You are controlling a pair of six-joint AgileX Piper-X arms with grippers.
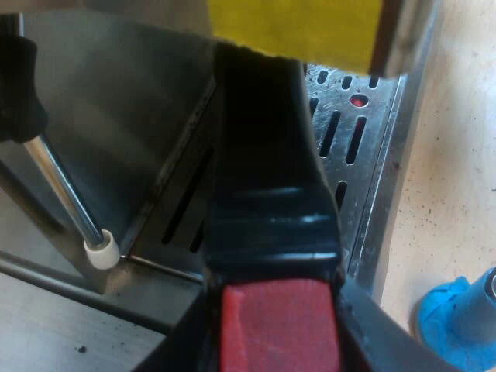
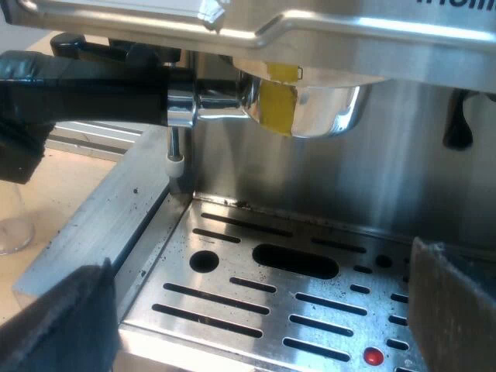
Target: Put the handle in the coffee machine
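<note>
The metal holder (image 2: 314, 108), marked with yellow tape (image 2: 277, 105), sits up against the underside of the espresso machine's (image 2: 372, 178) brew head. Its dark handle (image 2: 116, 93) sticks out sideways, level. My left gripper (image 1: 279, 325) is shut on the handle (image 1: 267, 178) at its red end (image 1: 279, 325), with a finger (image 1: 372, 329) on each side; from the right arm it shows as a black mass (image 2: 23, 101) at the handle's far end. My right gripper (image 2: 263, 325) is open low over the drip tray (image 2: 232, 310), holding nothing.
The steam wand with its white tip (image 1: 101, 249) hangs beside the handle, close to the drip tray's corner (image 2: 177, 167). A blue tamper (image 1: 457, 318) stands on the wooden table beside the machine. A measuring glass (image 2: 12, 225) stands on the table off the tray's other side.
</note>
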